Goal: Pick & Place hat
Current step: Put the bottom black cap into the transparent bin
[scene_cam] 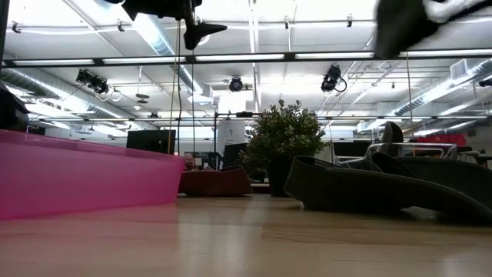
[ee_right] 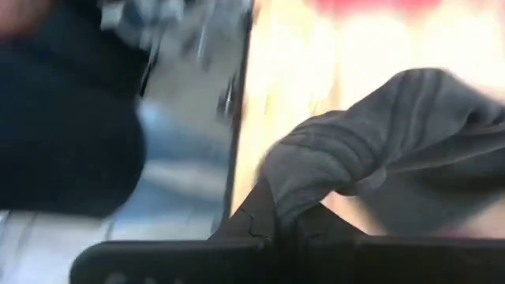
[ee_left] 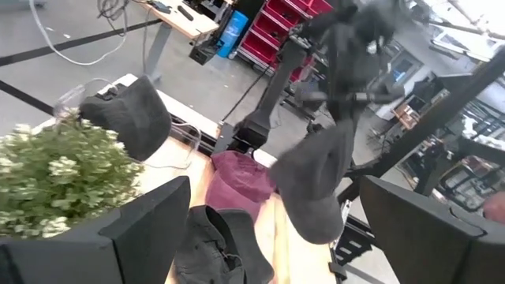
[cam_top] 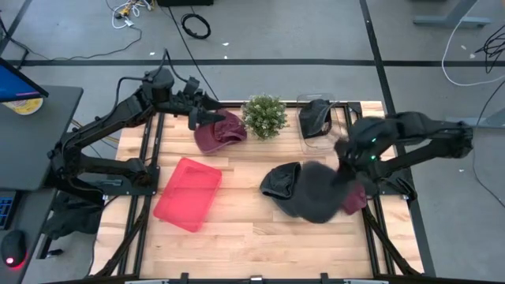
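The right gripper is clamped on a grey hat, holding it up off the table above its right side. A black hat lies just beside it, a maroon hat under it. Near the far edge stand a plant and a clear bin holding another dark hat. The pink tray lies left. The left gripper, fingers wide, hovers over a maroon cap

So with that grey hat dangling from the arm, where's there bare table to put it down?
Bare wood runs along the near edge, below the pink tray and the dark hat. The strip between those two is free too. It's crowded at the back: maroon hat, plant, clear bin.
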`<state>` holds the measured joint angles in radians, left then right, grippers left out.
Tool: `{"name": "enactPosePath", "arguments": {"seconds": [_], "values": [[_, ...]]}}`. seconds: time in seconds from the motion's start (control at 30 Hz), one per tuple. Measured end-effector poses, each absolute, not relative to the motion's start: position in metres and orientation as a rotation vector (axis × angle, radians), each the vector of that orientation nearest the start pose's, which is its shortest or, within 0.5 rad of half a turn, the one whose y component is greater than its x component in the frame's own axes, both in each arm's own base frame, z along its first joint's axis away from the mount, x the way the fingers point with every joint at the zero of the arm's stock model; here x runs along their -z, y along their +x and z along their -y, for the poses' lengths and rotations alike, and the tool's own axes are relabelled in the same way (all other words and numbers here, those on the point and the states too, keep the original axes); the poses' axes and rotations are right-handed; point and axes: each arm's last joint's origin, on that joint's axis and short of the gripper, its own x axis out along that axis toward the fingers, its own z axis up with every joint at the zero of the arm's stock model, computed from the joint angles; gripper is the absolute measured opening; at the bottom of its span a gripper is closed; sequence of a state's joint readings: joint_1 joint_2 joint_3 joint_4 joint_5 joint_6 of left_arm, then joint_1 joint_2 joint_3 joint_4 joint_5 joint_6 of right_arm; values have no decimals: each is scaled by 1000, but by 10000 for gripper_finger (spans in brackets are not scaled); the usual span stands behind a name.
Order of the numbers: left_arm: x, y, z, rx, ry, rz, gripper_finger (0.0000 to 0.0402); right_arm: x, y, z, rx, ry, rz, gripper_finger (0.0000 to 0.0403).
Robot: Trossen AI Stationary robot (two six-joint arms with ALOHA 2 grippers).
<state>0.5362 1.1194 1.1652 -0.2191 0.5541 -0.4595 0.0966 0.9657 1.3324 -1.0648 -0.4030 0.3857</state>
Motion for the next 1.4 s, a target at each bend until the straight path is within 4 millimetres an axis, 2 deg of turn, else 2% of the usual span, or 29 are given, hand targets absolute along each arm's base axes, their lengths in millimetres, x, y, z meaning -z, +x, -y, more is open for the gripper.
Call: {"name": "enactPosePath", "arguments": {"seconds": [0.17, 0.4, 0.53, 0.8, 0.97, 1.1, 1.4], "values": [[-401, 216, -102, 26, -520, -113, 374, -427, 156, -17, -201, 409, -517, 1], [-412, 221, -92, 74, -493, -20, 374, -460, 172, -5, -110, 293, -119, 0], [-415, 225, -85, 66, -436, 16, 374, -478, 178, 1, -104, 299, 84, 0], [-423, 236, -54, 20, 13, 109, 374, -495, 179, 18, -65, 566, 279, 0], [-431, 239, -32, -127, 315, 180, 374, -500, 181, 30, -18, 802, 378, 0], [-433, 244, -22, -273, 525, 174, 374, -500, 193, 38, -41, 950, 424, 0], [-417, 265, -16, -374, 861, 19, 374, -499, 236, 51, -240, 1188, 575, 0]]}}
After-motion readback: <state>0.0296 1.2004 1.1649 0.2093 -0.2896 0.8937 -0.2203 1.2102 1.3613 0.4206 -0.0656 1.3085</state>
